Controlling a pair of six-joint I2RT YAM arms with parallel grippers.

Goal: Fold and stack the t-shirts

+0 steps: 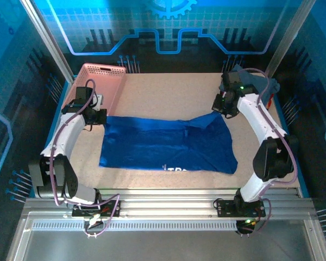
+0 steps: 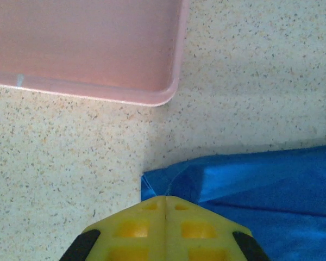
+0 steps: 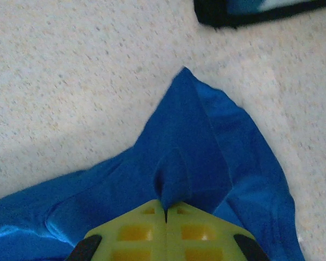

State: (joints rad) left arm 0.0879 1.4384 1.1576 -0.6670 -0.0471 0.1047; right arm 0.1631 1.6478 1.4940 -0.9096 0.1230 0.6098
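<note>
The white lettering on the wrinkled royal-blue t-shirt, spread mid-table, is cut off at the near hem, the slate shirt sits half hidden behind the right arm, and close up the left gripper and right gripper each pinch a far corner.

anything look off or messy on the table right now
Nothing is damaged or spilled. The blue t-shirt lies crooked: its far right corner is drawn into a peak in the shut right gripper. The grey t-shirt sits bunched in a heap at the far right.
</note>
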